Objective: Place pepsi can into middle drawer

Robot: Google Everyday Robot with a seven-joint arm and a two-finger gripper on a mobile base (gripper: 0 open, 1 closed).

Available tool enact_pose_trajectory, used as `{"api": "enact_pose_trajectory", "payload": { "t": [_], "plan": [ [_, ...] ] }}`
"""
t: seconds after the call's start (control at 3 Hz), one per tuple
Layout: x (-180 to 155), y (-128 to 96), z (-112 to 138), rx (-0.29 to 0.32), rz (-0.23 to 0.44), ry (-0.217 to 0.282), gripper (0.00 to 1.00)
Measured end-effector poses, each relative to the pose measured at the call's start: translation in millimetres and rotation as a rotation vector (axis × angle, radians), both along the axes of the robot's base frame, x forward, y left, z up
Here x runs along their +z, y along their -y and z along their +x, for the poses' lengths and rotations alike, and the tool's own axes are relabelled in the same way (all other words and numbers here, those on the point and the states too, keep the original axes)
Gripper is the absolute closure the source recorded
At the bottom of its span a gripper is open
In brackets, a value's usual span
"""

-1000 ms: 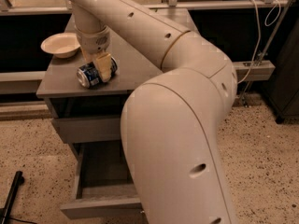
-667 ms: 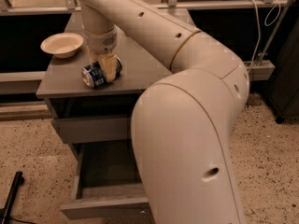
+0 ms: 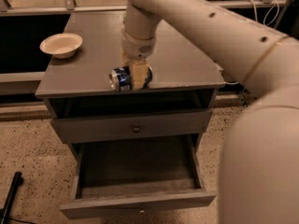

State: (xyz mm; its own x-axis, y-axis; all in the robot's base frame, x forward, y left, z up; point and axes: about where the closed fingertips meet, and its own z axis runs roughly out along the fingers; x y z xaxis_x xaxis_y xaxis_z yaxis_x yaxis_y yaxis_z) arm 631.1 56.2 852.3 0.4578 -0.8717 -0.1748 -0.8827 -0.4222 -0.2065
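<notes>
The pepsi can (image 3: 120, 79) is blue with a silver end and lies on its side near the front edge of the grey cabinet top (image 3: 182, 55). My gripper (image 3: 136, 80) comes down from above and is shut on the can, with one beige finger (image 3: 139, 75) across its front. I cannot tell whether the can rests on the top or is just above it. The middle drawer (image 3: 138, 203) is pulled open below, straight under the can, and its grey inside (image 3: 135, 164) holds nothing.
A beige bowl (image 3: 61, 45) stands at the back left of the cabinet top. A shut drawer with a round dark knob (image 3: 136, 129) sits above the open one. My arm (image 3: 261, 125) fills the right side. A black bar (image 3: 10, 195) lies on the speckled floor.
My gripper has moved to the right along the front edge of the cabinet top with the can in it. The bowl and the drawers have not moved.
</notes>
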Motion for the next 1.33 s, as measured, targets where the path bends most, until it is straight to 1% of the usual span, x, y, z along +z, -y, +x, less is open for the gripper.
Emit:
{"api": "enact_pose_trajectory", "payload": {
  "t": [0.33, 0.67, 1.0, 1.33],
  "plan": [
    [-23.1, 89.1, -34.9, -0.284, 0.092, 0.003, 1.0],
    [-51.2, 147.8, -61.1, -0.376, 0.106, 0.061, 1.0],
    [-68.2, 165.7, -67.8, -0.41, 0.105, 0.063, 1.0],
    [-101.4, 164.4, -67.7, -0.4, 0.137, 0.1, 1.0]
  ]
}}
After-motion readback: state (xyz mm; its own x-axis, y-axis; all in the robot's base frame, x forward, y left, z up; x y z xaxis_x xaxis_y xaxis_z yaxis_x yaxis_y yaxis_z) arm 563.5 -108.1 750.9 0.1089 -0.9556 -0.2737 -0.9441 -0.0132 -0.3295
